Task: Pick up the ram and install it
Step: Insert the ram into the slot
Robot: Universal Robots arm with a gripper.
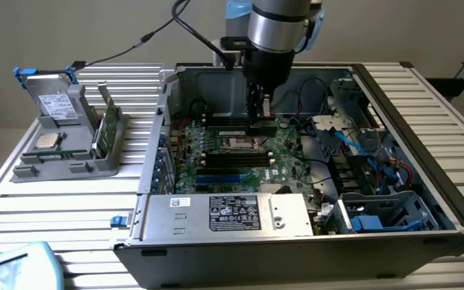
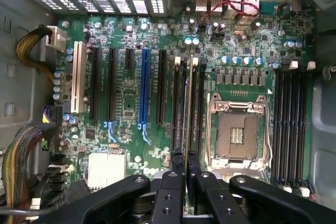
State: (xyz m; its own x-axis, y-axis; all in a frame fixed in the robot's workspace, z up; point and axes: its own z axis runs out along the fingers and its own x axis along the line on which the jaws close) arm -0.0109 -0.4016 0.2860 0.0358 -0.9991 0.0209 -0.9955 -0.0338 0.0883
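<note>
gripper (image 2: 185,172) jaws closed on ram (image 2: 187,103), long axis parallel to memory slots (image 2: 198,109), over motherboard (image 2: 126,90), open case (image 1: 296,261) on slatted table (image 1: 55,211)

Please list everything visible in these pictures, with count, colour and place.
long narrow green ram stick: one, between the fingers, over the black memory slots
green motherboard: one, inside the case
empty silver processor socket: one, beside those slots
open dark metal computer case: one, on the table
silver power supply box: one, case's near side
grey plastic parts holder: one, exterior view's left of case
small square silver processor chip: one, on the holder
broad green card: one, standing in holder
slatted silver metal table: one, under everything
silver-blue robot arm: one, above the case
black gripper: one, shut on the ram stick
</note>
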